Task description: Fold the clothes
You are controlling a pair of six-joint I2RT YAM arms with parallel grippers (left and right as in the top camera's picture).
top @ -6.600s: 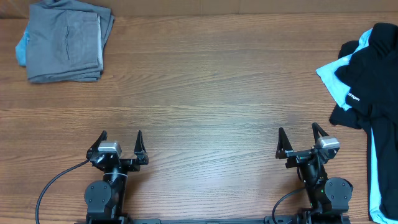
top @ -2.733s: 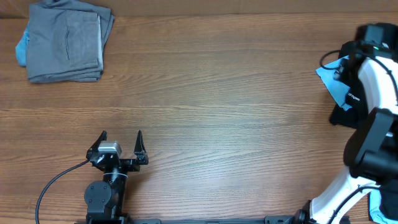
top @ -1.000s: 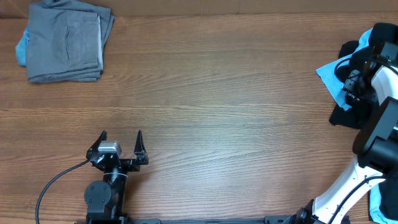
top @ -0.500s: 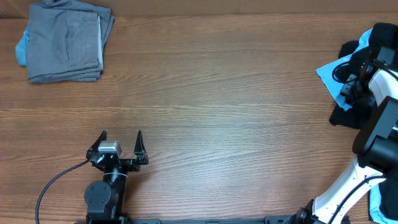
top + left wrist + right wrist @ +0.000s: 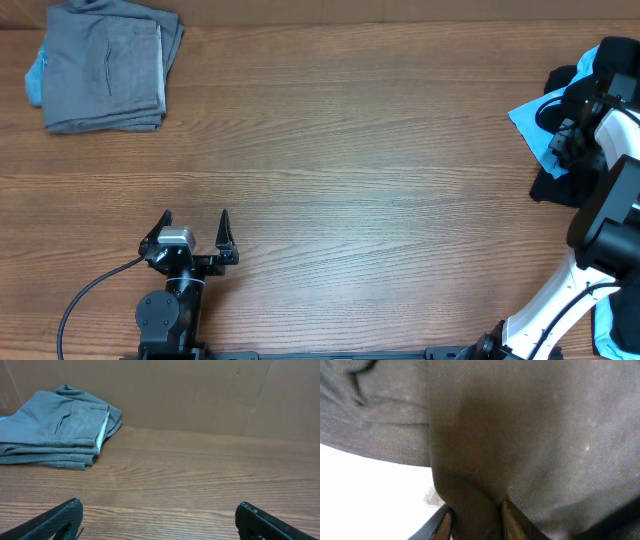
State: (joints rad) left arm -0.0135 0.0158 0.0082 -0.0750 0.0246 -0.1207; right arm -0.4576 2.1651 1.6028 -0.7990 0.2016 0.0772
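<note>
A crumpled black and light-blue garment (image 5: 556, 186) lies at the table's right edge. My right gripper (image 5: 562, 136) is down on it, the white arm reaching over the pile. In the right wrist view the black mesh fabric (image 5: 530, 435) fills the frame and a fold of it is pinched between the two fingers (image 5: 508, 513) of the right gripper (image 5: 475, 516). My left gripper (image 5: 195, 218) rests at the near left, open wide with nothing in it; its wrist view shows the left gripper (image 5: 159, 507) over bare wood.
A folded grey pair of trousers (image 5: 105, 65) sits at the far left corner, also in the left wrist view as a grey stack (image 5: 55, 430) before a cardboard wall (image 5: 210, 395). Wooden tabletop (image 5: 340, 150) lies between the two piles.
The right gripper's fingers have drawn together on a fold of the black fabric after a long move over and down onto the pile. The left arm has not moved.
</note>
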